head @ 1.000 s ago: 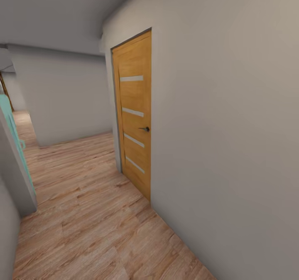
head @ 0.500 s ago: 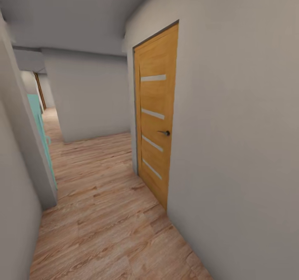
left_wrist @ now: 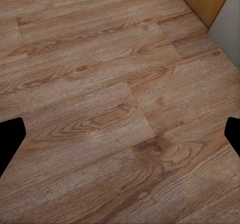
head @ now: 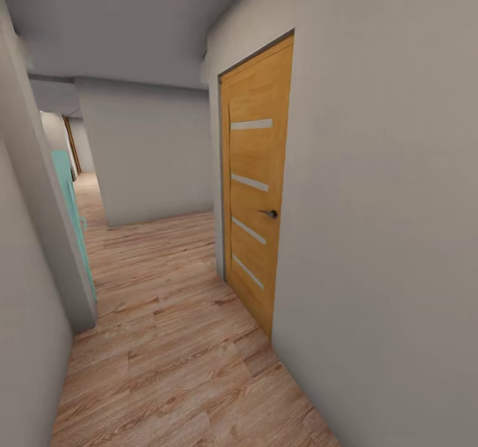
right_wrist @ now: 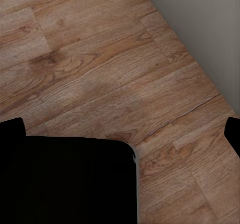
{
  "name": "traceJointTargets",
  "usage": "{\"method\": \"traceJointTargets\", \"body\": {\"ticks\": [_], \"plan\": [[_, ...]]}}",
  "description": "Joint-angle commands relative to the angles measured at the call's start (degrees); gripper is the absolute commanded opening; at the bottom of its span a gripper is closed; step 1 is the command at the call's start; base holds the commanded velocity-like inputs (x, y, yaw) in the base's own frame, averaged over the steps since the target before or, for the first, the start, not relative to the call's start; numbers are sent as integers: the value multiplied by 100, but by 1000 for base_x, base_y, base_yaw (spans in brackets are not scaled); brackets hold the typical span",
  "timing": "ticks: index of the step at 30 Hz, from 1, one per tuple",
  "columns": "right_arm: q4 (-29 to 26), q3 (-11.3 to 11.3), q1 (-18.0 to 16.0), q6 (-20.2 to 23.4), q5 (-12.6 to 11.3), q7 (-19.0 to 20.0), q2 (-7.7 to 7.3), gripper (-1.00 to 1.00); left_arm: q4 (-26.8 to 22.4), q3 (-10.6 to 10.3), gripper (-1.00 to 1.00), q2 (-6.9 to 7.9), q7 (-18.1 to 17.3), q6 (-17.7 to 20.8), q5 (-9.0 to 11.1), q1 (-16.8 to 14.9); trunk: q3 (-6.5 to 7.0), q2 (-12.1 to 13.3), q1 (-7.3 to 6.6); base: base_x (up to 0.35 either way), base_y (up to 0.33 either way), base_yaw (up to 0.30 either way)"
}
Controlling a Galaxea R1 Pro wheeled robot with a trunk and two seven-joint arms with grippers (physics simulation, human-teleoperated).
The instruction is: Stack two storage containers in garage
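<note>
The robot stands in a narrow hallway with a light wood-plank floor (head: 172,341) and plain pale grey walls on both sides. Close on the right-hand wall (head: 385,235) is a closed honey-coloured wooden door (head: 255,195) with four slim pale horizontal strips set into it and a small dark lever handle (head: 269,213) at mid-height. Opposite it, on the left, a turquoise panel (head: 72,208) sits edge-on, tucked just behind a jutting grey wall corner (head: 56,235). Farther ahead a blocky grey wall (head: 153,148) closes off the passage, with the planks running on to its left toward a thin strip of wooden door frame (head: 72,143) in the distance. From the left wrist camera, the left gripper (left_wrist: 120,136) hangs over bare planks; its two dark fingertips (left_wrist: 10,139) sit at opposite edges of the picture, spread wide with nothing between them, and the bottom corner of the wooden door meets the grey wall nearby. From the right wrist camera, the right gripper (right_wrist: 120,131) likewise has its fingertips (right_wrist: 234,134) far apart over the planks, beside the foot of the grey wall; a large black shape (right_wrist: 70,181) covers the floor below it, and I cannot tell what it is. The two storage containers are nowhere to be seen from this spot in the hallway.
</note>
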Motion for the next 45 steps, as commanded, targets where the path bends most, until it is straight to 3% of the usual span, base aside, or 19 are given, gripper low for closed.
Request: {"method": "traceJointTargets", "body": {"ticks": [1,45], "plan": [[-9,31,5,-5,-10,-16,-1,100,23,-6,100,-4,-4,-32,31,-7,0,-3,2,0,0,0],[-71,31,5,-10,-2,2,-20,100,23,-15,100,-25,-15,-24,22,-7,0,-3,2,0,0,0]]}}
